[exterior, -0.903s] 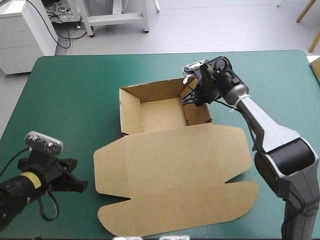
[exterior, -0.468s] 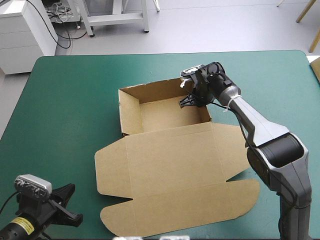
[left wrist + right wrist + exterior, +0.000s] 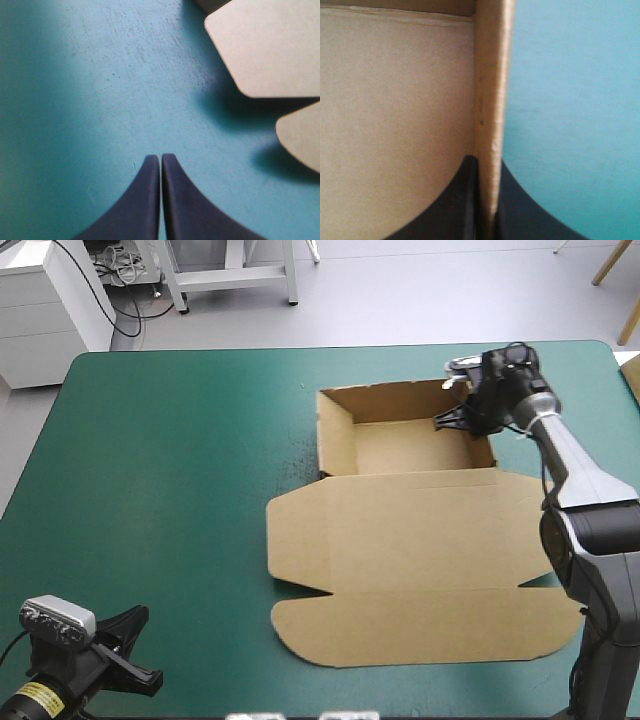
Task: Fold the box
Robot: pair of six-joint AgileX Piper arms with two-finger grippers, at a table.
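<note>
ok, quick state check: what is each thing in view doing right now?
box: open tray, walls raised.
lid: unfolded, lying flat on the near side of the tray.
right hand: shut on the box, pinching its upright right wall.
left hand: shut, holding nothing, over the teal-green cover beside the lid's flaps.

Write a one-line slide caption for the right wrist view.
Right gripper pinching an upright wall of the box, tray floor one side, teal-green cover the other.
</note>
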